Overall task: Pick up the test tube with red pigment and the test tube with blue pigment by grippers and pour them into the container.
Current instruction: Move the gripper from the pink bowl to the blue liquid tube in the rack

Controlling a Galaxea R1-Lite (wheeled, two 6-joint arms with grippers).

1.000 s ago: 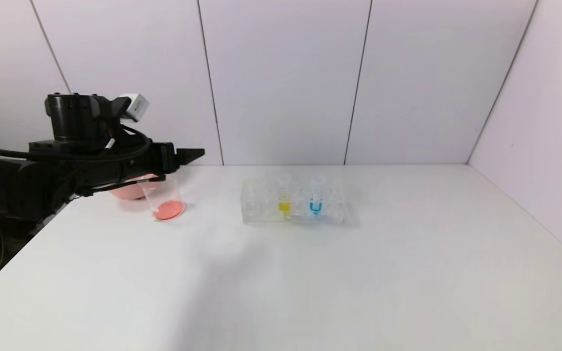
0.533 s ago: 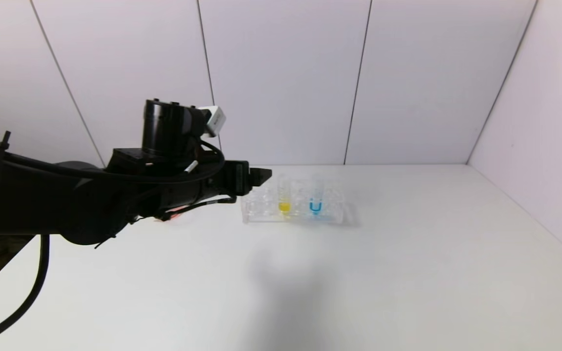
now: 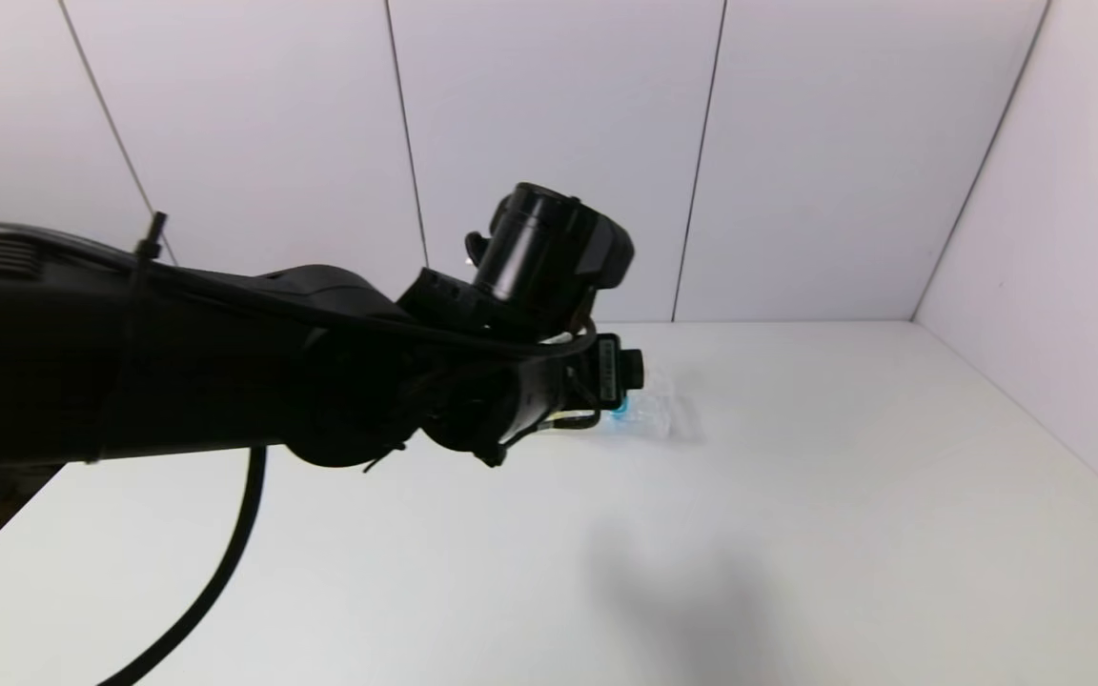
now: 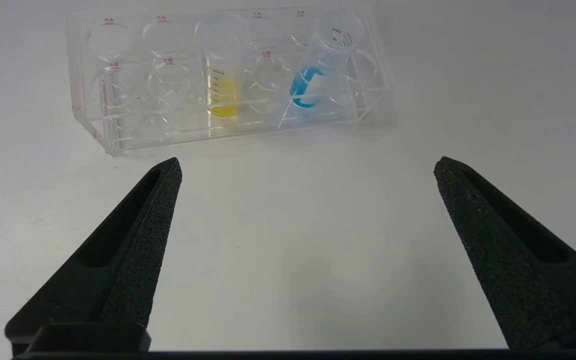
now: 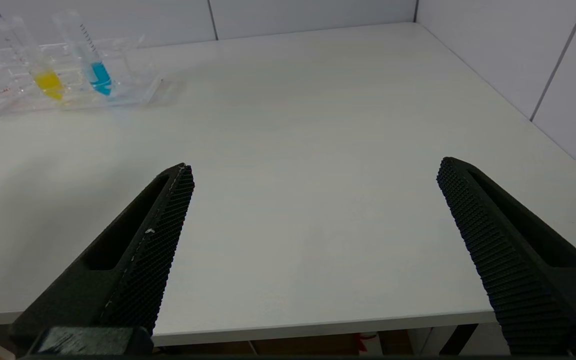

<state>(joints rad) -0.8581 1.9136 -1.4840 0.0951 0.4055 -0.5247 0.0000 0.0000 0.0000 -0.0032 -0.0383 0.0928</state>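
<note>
The test tube with blue pigment (image 4: 318, 75) stands tilted in a clear tube rack (image 4: 118, 125). It also shows in the right wrist view (image 5: 93, 60), and its blue tip (image 3: 620, 412) peeks out beside my left arm in the head view. My left gripper (image 4: 305, 167) is open and empty, hovering above the table just short of the rack. My right gripper (image 5: 315, 167) is open and empty over the table's front edge, far from the rack. The test tube with red pigment is out of view. The container is hidden behind my left arm.
A tube with yellow liquid (image 4: 222, 75) stands in the rack next to the blue one; it also shows in the right wrist view (image 5: 43, 75). My left arm (image 3: 225, 381) blocks the table's left side in the head view. Walls close the back and right.
My left arm has swung right, from above the beaker holding red liquid to in front of the rack. It now hides the beaker, the pink bowl and most of the rack.
</note>
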